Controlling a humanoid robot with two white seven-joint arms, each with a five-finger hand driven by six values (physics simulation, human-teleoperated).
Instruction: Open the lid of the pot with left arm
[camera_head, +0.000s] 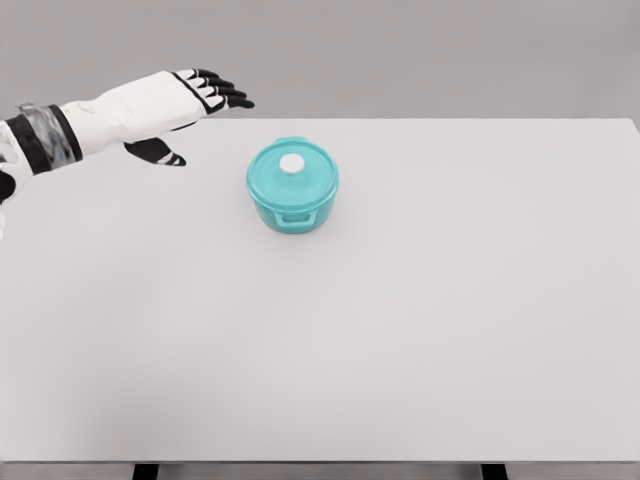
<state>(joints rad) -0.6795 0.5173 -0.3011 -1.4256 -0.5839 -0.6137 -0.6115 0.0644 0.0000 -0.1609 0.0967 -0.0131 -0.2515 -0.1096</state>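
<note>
A teal pot (292, 190) stands upright on the white desk (400, 330), a little left of the middle and in the far half of the surface. Its lid (293, 168) is seated flat on the rim, with a small white knob (292, 164) at the centre pointing straight up. The pot is round, so it has no clear long axis; one side handle (295, 216) faces the camera at 6 o'clock, and a small tab at the far rim, at 12 o'clock, may be the opposite handle, though it is too small to be sure.

The left robot hand (180, 105) hovers over the desk's far left corner, at about 10 o'clock from the pot and well apart from it. Its fingers (225, 90) are stretched out flat toward 3 o'clock, the thumb (158, 152) hangs below the palm, and it holds nothing. The forearm enters from the left edge, where it is cut off.

Bare desk surrounds the pot on all sides, widest toward 3 and 6 o'clock. The far edge lies just behind the pot at 12 o'clock. The desk's near edge and two dark legs show at the bottom of the view.
</note>
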